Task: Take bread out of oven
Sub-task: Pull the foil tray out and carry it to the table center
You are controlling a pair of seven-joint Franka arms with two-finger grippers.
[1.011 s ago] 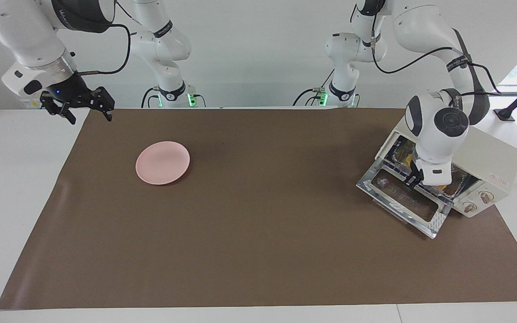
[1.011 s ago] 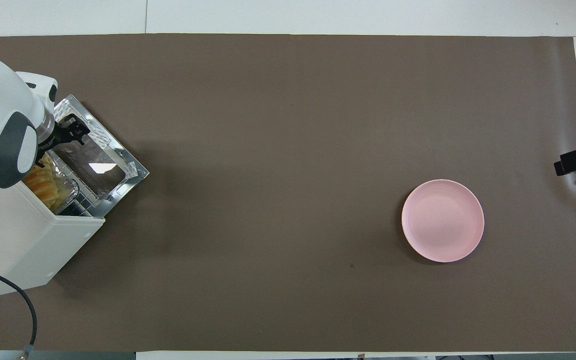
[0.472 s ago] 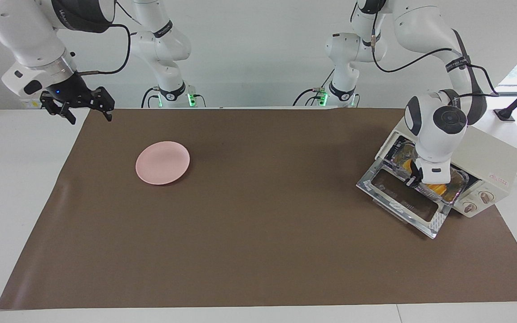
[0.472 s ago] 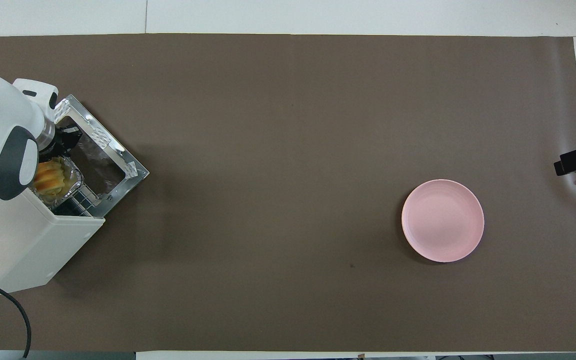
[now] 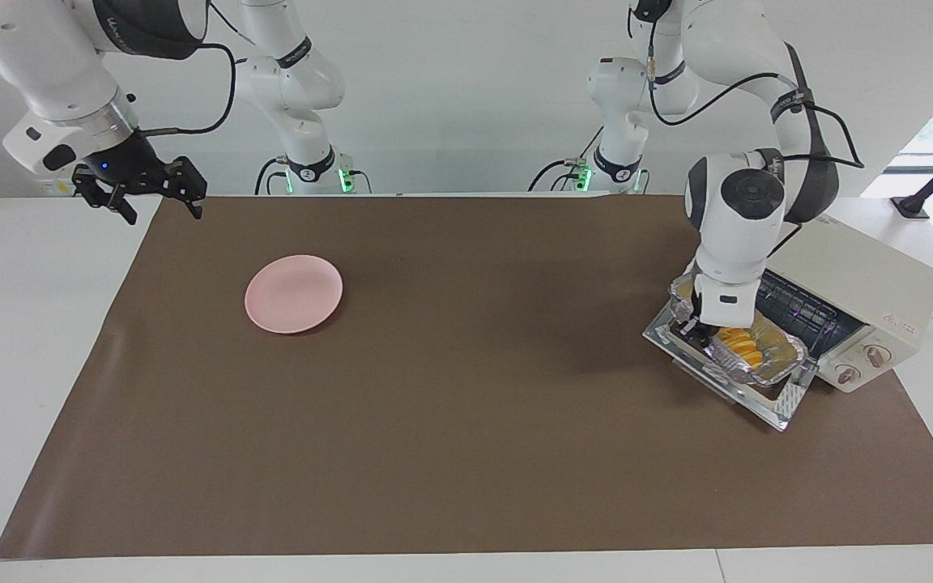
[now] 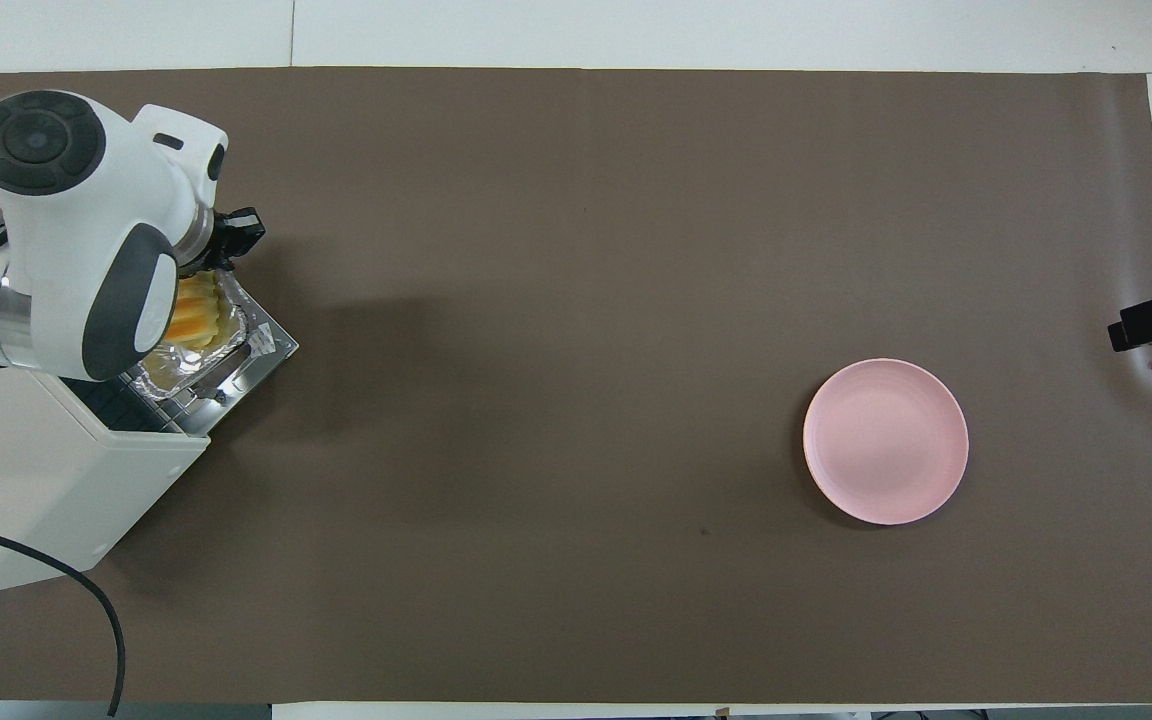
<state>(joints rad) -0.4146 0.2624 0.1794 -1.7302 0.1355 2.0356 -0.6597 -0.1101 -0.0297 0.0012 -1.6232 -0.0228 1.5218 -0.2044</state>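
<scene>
Pincer first: with a clock laid on the facing view, twelve toward the robots, the right pincer (image 5: 160, 206) hangs spread wide over the mat's (image 5: 466, 421) eleven o'clock corner, and that arm waits. Toward ten o'clock of the mat's middle lies the pink plate (image 5: 294, 293), round, smooth and shallow, with nothing on it. At three o'clock, on the table (image 5: 29, 324), stands the oven (image 5: 863, 275), a boxy cream shell with two round knobs (image 5: 877, 354), its wire rack (image 5: 798, 304) bare and its glass door (image 5: 786, 397) dropped flat. The left pincer (image 5: 697, 334) is down at the nine o'clock end of the foil tray (image 5: 790, 350), and I read it as pinched narrow on the crinkled rim. The tray hangs from that pincer above the open door, in front of the oven's mouth, and the bread (image 5: 738, 344) lies inside it, a golden ridged loaf, soft-looking. I judge the step to be drawing the tray out, nearly done. Next I would either move the tray clear or set it down and take the loaf itself, gently, since thin foil buckles and bread squashes, then carry it toward the plate.
</scene>
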